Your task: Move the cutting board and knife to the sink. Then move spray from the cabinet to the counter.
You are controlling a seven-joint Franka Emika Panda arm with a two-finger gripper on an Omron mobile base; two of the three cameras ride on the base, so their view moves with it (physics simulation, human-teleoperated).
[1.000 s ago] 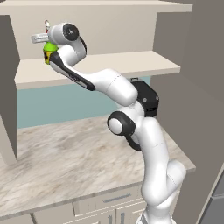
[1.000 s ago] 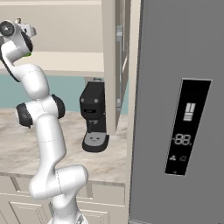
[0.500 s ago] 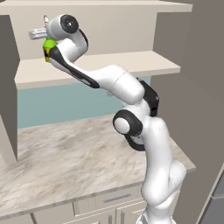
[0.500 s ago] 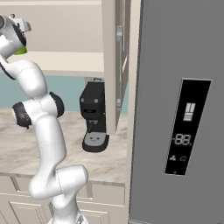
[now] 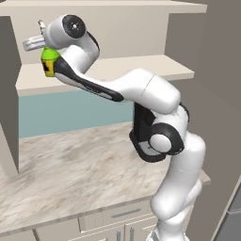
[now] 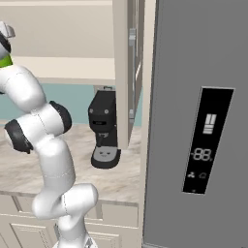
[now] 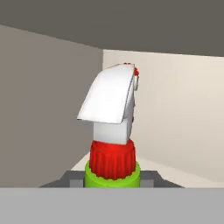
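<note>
Spray (image 5: 47, 61) is pinched in your gripper (image 7: 112, 177) and has lifted slightly at the cabinet (image 5: 108, 70) shelf's left end, so next bring it down to the counter (image 5: 70, 164).

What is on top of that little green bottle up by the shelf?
The small green spray bottle wears a ribbed red collar and a white nozzle head. Only the right edge of its lower body is covered by the arm.
</note>
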